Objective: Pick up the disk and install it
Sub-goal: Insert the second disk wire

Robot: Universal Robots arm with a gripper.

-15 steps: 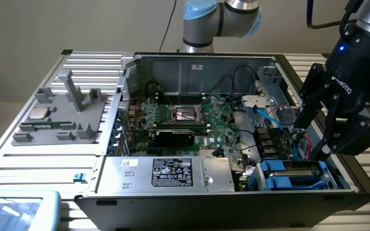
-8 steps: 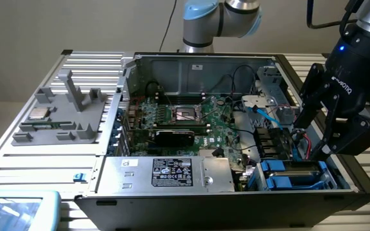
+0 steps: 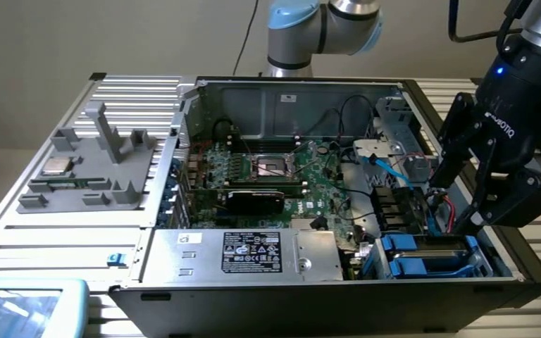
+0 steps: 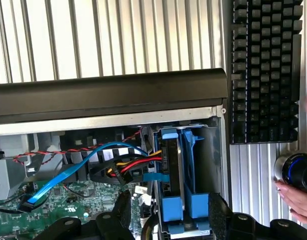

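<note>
Beside the disk (image 3: 427,257), the gripper (image 3: 458,204) reads "ROBOTIQ".

Disk (image 4: 172,175) in blue carrier, on edge in the case's corner drive bay (image 4: 216,165)

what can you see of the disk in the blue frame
The disk stands on edge in the drive bay at a front corner of the open computer case, so its dark, thin side shows. A bright blue plastic frame clips around it, with a second blue frame beside it. Red, yellow and black wires run to its side. The open gripper hovers astride it, not touching.
</note>
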